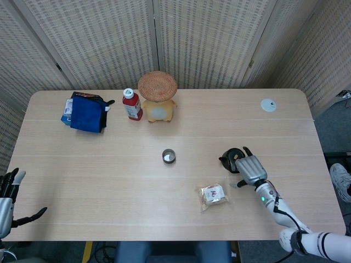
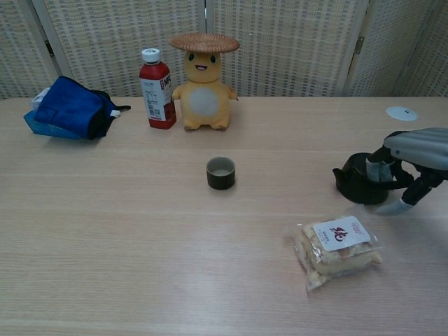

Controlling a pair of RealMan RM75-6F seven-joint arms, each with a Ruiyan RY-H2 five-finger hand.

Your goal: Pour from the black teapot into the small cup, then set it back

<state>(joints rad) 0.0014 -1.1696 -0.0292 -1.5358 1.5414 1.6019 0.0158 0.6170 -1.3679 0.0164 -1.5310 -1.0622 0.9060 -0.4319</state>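
I'm wrapping my right hand [image 2: 409, 157] over the black teapot [image 2: 358, 179] standing on the table [image 2: 140, 231], fingers [image 2: 372, 170] curling in, grip unconfirmed; small cup [image 2: 220, 173] is sitting well leftward, spout pointing that way.

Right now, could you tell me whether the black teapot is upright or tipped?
Upright. The black teapot sits flat on the table, spout level, with the right hand at its handle side.

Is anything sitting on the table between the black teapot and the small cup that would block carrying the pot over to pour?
Nothing visible does. The stretch of table between the black teapot and the small cup is bare. The snack packet lies nearer the camera, off that line. The right hand is at the teapot.
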